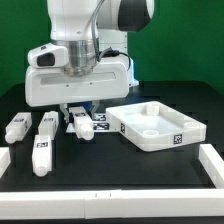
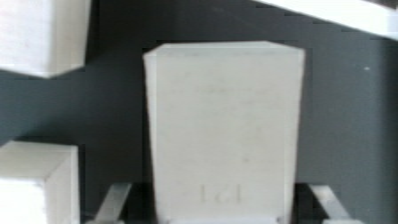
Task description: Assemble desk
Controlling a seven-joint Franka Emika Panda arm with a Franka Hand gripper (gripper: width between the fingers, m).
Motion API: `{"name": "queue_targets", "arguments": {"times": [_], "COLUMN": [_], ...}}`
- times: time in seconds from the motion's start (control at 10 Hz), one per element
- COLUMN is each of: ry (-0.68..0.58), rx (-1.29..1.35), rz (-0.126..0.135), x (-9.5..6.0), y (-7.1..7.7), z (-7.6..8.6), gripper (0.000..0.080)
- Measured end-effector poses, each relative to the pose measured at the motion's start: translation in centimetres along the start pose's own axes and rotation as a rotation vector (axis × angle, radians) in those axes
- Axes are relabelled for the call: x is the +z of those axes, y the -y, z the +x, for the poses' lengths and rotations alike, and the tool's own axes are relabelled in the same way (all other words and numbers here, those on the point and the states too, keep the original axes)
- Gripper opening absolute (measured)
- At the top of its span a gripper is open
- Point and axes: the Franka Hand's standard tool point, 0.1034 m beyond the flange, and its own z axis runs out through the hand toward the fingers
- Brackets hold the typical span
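Fingers (image 2: 121, 203) narrow, clamped on the two long sides of the held leg (image 2: 222, 130). In the wrist view this white block fills the gap between them, both pads touch it, and its far end sticks out well past the tips. Gripper (image 1: 79, 114) points down, low over the black table (image 1: 110, 172), under the big white housing (image 1: 75, 75). Cannot tell if the held leg is lifted or resting on the table. Desk top (image 1: 150, 141) sits flat on the table, rim up, one tag on its front wall, to the exterior view's right of the gripper and apart from it. Three loose legs lie to the exterior view's left, all apart from the fingers: near leg (image 1: 46, 124) just beside the gripper, front leg (image 1: 42, 156) closer to the camera, outer leg (image 1: 15, 128) furthest left.
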Motion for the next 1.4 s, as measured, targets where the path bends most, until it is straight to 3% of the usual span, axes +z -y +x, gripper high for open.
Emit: {"name": "queue_targets", "arguments": {"times": [0.2,0.3,0.5,0.6,1.4], "ry": [0.0,-0.008,-0.021,-0.004,0.032], "rx": [0.003,0.02,0.034,0.082,0.179], "rz": [-0.001,-0.011,-0.042,-0.037,-0.033], "x": [0.1,0.4,1.6,2.3,3.9], "y": [0.0,0.1,0.8,0.7,1.2], "z": [-0.1,-1.0,-4.9,-6.8,-8.6], "gripper": [0.0282,0.0282,0.0282,0.0282,0.0284]}}
